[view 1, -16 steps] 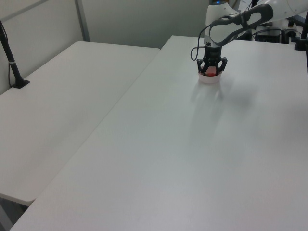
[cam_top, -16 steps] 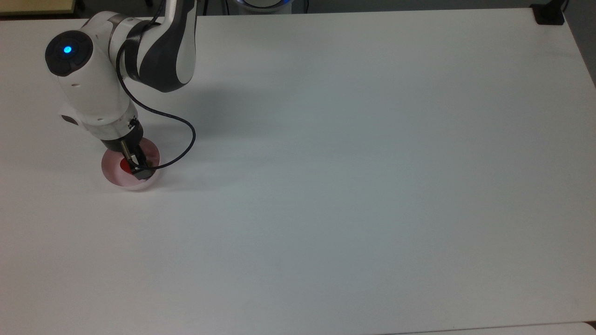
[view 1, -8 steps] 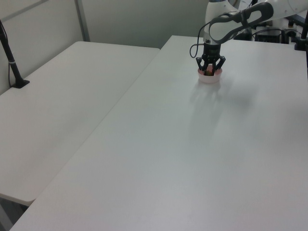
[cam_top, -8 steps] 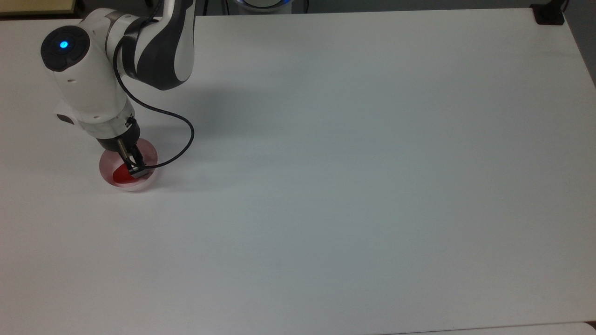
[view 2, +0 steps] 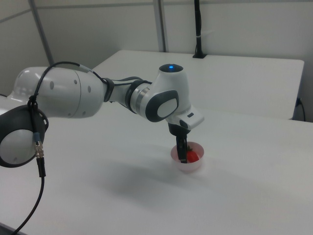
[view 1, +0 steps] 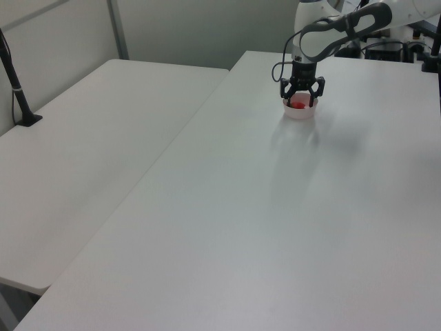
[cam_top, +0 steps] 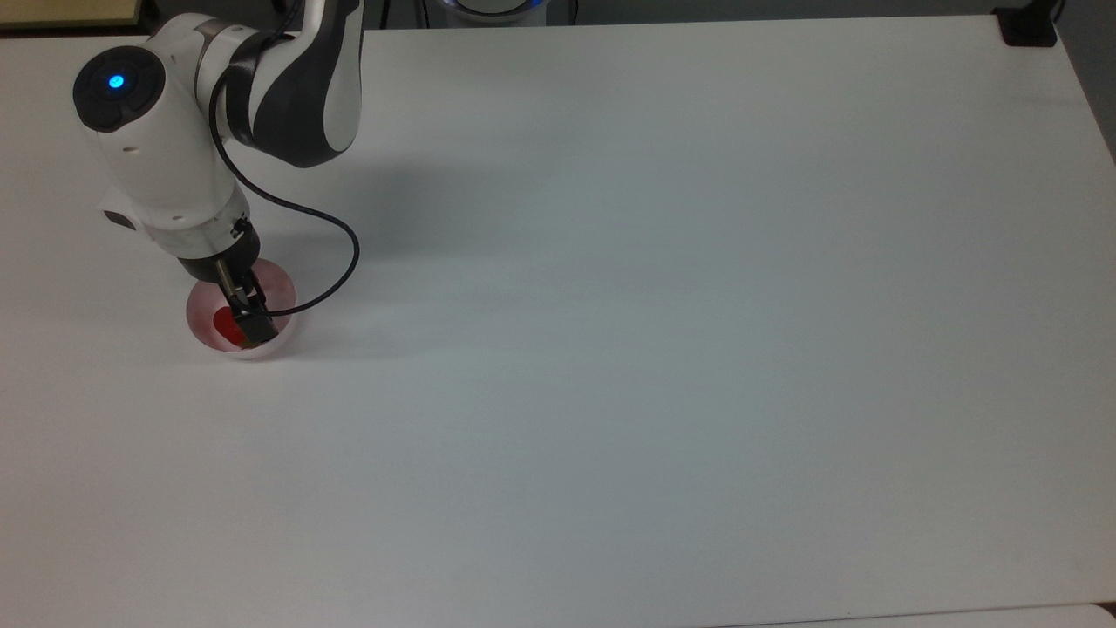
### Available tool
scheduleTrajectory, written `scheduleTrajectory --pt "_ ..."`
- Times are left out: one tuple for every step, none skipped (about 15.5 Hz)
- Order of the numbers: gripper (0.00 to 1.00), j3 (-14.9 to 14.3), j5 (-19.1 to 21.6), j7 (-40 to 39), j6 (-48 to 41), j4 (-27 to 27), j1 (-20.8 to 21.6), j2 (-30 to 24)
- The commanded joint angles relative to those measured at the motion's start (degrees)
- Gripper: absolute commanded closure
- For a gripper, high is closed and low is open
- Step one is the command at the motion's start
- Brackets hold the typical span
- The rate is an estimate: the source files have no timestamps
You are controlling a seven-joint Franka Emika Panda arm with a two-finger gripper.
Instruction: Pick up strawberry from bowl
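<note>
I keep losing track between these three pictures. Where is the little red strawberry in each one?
Top view: strawberry at the far left, halfway down.
Left view: upper right, a red speck.
Right view: right of centre, lower half.
Shared landmark: the pink bowl holding it, under the gripper.

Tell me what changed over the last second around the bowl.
The gripper rose a little above the bowl; its fingers, closer together half a second ago, now stand spread. The strawberry was not lifted: it lies in the bowl beside the fingers, though its red patch shifted slightly in the top view. The bowl kept its spot on the table.
</note>
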Motion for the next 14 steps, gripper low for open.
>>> scheduleTrajectory --pt "0.21 -0.27 -0.12 6.12 -0.69 -1.84 -0.43 -2.02" --pt "0.22 -0.36 -0.03 7.44 -0.51 -1.93 -0.78 -1.93" --pt "0.22 -0.36 0.06 8.41 -0.43 -2.02 -1.14 -1.93" --pt "0.23 -0.36 0.06 9.12 -0.34 -2.37 -1.23 -1.93" --pt "0.23 -0.44 0.14 9.47 -0.42 -2.46 -1.40 -1.93" --pt "0.23 -0.44 0.15 9.56 -0.51 -2.46 -1.75 -2.02" --pt "0.23 -0.44 0.15 9.74 -0.69 -2.46 -1.93 -2.02" --pt "0.23 -0.44 0.23 9.82 -0.78 -2.46 -1.93 -2.11" --pt "0.23 -0.44 0.23 9.83 -0.95 -2.37 -2.02 -2.11" --pt "0.23 -0.44 0.23 9.74 -1.13 -2.37 -2.28 -2.11" --pt "0.22 -0.10 0.06 9.48 -1.21 -2.37 -2.20 -2.11" --pt "0.20 -0.01 -0.38 9.21 -1.30 -2.37 -2.02 -2.20" --pt "0.19 0.08 -0.64 8.86 -1.48 -2.20 -1.84 -2.28" --pt "0.12 0.17 -1.43 6.68 -3.83 -1.76 -1.67 -2.46"
